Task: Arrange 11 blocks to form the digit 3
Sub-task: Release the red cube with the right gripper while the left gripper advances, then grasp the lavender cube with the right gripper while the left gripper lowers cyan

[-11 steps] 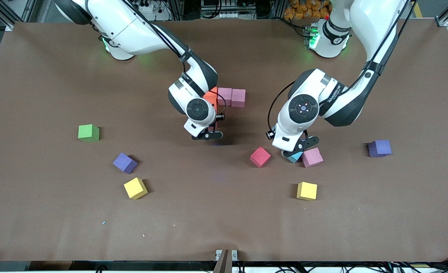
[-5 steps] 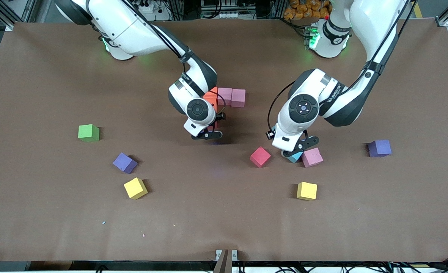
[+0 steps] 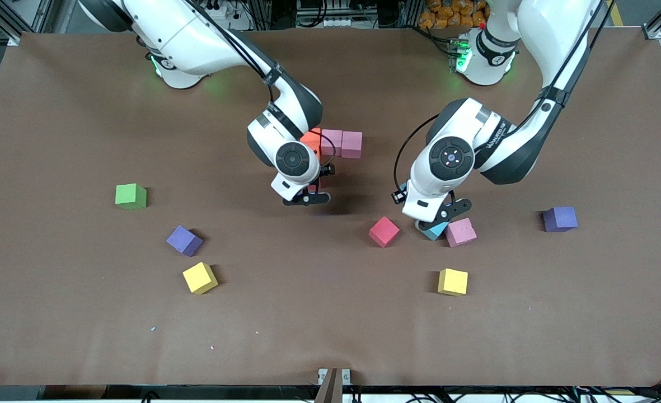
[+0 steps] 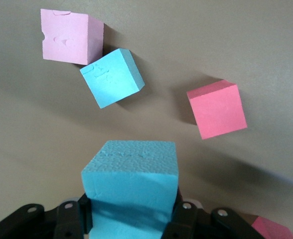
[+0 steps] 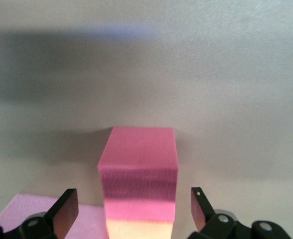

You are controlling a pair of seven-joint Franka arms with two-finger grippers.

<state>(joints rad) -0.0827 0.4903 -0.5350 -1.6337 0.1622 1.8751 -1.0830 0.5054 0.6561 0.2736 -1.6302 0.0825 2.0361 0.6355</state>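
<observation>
A group of two orange blocks and two pink blocks lies mid-table. My right gripper is low over a red block next to the orange ones. It is open, and both fingers stand clear of the red block's sides. My left gripper is shut on a light blue block and holds it well above the table. Under it lie a second light blue block, a pink block touching that one, and a red block.
Loose cubes lie nearer the camera: two yellow and a purple one. Another purple sits toward the left arm's end, and a green cube toward the right arm's end.
The left arm has risen slightly with the light blue block in its grip. The right gripper stays at the red block, barely shifted. No cube on the table has moved.
</observation>
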